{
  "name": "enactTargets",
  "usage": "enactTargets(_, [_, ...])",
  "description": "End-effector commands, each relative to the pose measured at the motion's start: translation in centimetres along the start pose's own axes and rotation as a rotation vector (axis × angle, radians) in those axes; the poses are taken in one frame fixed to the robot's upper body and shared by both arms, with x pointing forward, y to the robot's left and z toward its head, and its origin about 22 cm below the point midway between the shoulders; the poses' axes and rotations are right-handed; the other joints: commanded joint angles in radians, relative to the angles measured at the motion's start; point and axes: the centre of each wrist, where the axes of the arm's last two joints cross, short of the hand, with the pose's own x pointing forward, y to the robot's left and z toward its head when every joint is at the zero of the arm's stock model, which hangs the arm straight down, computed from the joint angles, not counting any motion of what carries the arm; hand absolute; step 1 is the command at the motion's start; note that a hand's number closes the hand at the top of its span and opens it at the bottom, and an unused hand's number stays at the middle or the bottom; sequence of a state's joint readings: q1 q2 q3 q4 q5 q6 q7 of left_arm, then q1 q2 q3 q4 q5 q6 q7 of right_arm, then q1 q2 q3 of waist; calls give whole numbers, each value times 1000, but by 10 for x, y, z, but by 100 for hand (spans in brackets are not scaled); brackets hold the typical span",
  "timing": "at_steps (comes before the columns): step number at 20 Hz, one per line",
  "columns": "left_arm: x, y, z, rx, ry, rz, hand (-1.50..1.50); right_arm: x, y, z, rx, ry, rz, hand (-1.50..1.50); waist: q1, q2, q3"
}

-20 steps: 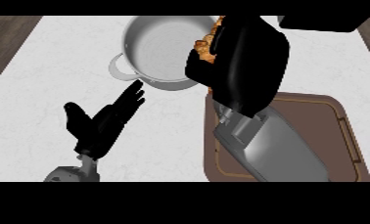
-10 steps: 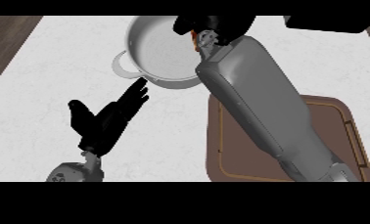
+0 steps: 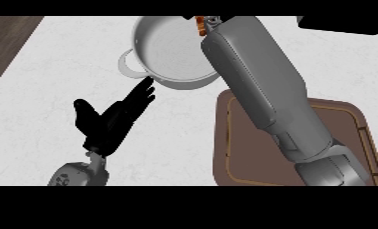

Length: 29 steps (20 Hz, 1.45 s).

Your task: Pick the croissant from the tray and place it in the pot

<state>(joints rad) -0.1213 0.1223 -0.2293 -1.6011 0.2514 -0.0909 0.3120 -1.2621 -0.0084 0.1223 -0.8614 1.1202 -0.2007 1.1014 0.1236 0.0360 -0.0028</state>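
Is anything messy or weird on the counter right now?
Nothing looks spilled or broken. The pot stands upright beside the brown tray. The right forearm reaches over the pot's rim, hiding its hand; only an orange bit peeks out at its tip. The left hand rests open nearby.

A kitchen: a white speckled counter bears a steel pot and brown tray.
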Motion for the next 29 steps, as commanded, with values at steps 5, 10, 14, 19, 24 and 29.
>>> enactTargets(5, [-8, -8, 6, -36, -10, -6, 0, -9, 32, -21, 40, 150, -80, 150, 31, 7, 0])
enactTargets(10, [4, -11, 1, -54, -11, -8, 0, -34, 44, -33, 13, 268, -329, -150, 41, 14, 3])
enactTargets(14, [-1, -10, -2, -58, -17, -23, 0, -30, 35, -38, -39, 259, -520, -150, 55, 24, 3])
enactTargets(19, [0, -15, -4, -66, -12, -14, 0, -43, 50, -38, -116, 242, -605, -150, 61, 22, 3])
enactTargets(24, [3, -2, -6, -33, -9, -8, 0, -46, 61, -37, -234, 193, -612, -150, 37, 13, 1])
enactTargets(29, [-4, 5, 5, -10, 9, 18, 0, -53, 75, -36, -276, 260, -604, -150, 5, -7, 1])
